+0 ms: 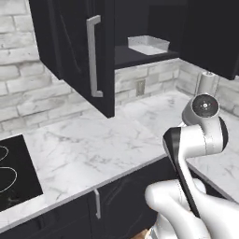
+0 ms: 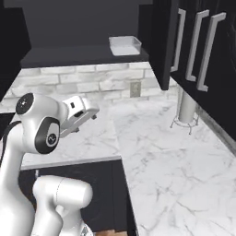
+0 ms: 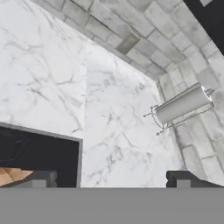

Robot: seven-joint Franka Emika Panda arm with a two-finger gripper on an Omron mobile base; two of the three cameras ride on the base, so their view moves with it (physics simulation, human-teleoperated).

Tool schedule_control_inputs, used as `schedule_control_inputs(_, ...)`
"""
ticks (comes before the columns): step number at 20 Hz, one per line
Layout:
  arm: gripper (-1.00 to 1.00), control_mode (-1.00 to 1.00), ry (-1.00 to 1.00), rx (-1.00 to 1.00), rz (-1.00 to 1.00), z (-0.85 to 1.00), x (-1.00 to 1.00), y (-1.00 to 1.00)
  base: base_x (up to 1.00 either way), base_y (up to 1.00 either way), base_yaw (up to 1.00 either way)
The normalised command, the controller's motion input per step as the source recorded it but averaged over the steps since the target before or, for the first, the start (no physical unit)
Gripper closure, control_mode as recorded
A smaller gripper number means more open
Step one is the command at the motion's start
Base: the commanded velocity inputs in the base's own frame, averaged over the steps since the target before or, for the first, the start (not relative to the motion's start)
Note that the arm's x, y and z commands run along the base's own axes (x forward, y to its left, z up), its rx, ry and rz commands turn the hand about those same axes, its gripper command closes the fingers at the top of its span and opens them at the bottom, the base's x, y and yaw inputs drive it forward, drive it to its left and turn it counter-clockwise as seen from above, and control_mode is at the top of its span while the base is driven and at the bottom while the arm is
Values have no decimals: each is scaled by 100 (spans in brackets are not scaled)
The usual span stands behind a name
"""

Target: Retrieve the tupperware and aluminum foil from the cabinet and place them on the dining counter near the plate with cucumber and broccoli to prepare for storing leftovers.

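The cabinet (image 1: 74, 51) stands with its door swung open, the silver bar handle (image 1: 94, 56) facing outward; the tupperware (image 1: 148, 45) sits on the cabinet shelf (image 2: 69, 56), toward the shelf's right end and close to its front edge, upright. The gripper (image 3: 111, 178) is held over the marble worktop (image 2: 166, 156), well below the shelf and apart from the box; its jaws stand wide with nothing between them, the two dark fingertips (image 3: 183, 178) set far apart in the hand view. A paper towel roll (image 2: 186, 107) on a wire stand sits at the worktop's back corner by the brick wall (image 1: 28, 79); a black cooktop (image 1: 14, 172) lies at the worktop's left end.
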Motion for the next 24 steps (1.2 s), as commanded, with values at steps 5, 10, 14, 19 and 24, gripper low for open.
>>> schedule_control_inputs(5, -100, 100, 0, 0, 0, 0, 0, 0, 100, -42, 14)
schedule_control_inputs(10, -100, 100, 0, 0, 0, 0, 0, 0, 100, -50, 16)
schedule_control_inputs(14, -100, 100, 0, 0, 0, 0, 0, 0, 100, -20, 27)
schedule_control_inputs(19, -100, 100, 0, 0, 0, 0, 0, 0, 100, -21, 39)
schedule_control_inputs(24, -100, 100, 0, 0, 0, 0, 0, 0, 100, -24, 45)
